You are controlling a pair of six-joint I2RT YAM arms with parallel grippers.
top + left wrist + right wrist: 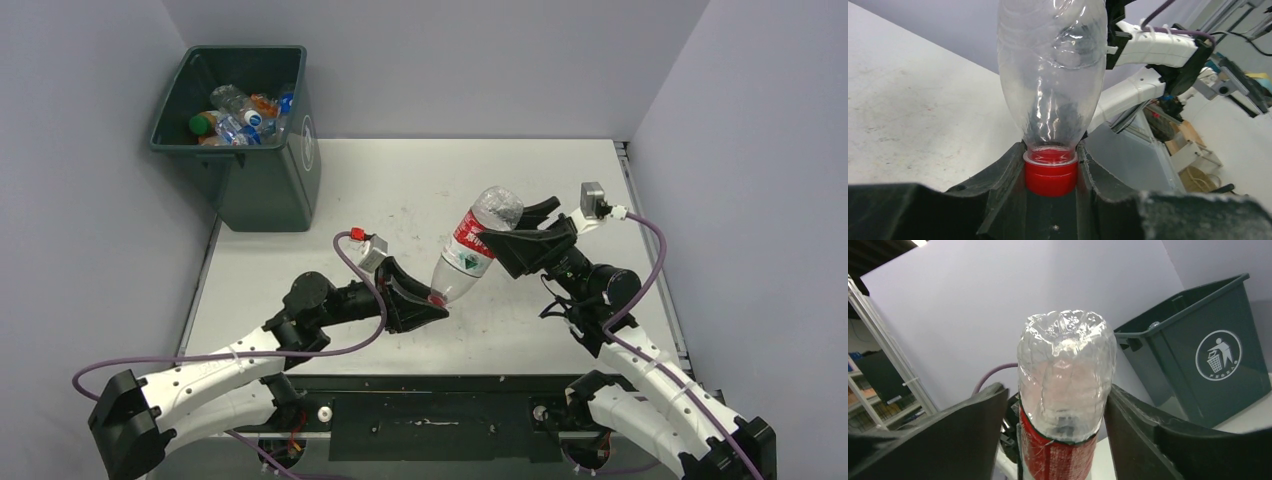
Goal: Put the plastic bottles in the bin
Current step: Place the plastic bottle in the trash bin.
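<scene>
**Claws, pair: one clear bottle between them, above the surface**

Item: left claw point(432, 303), pinching the red cap point(1050, 177) and neck of a clear bottle point(478, 225); the cap sits squarely between the two dark fingers in the left wrist view.

Item: right claw point(497, 240), opening around the flanks of the same bottle near its base end; the left finger appears clear of the plastic in the right wrist view.

Position of bottle: tilted, cap low toward the left arm, base high toward the right arm, clear of the surface point(400, 180). Red label point(470, 238) around the middle.

Destination: bin point(270, 185), at the far left corner, well apart from the bottle. Other bottles point(240, 115) already lie inside it.

Step, as judged: a hand-over from one arm to the other, with the left arm nearer the bin.

Hazards, as judged:
- The cap is a small, smooth hold, so as the right claw lets go the long body may swing or slip out.
- Thin walls dent under squeeze, and the bottle could pop free.
- Any pull before the right claw is clear would twist the bottle loose and drop it on the surface.
</scene>
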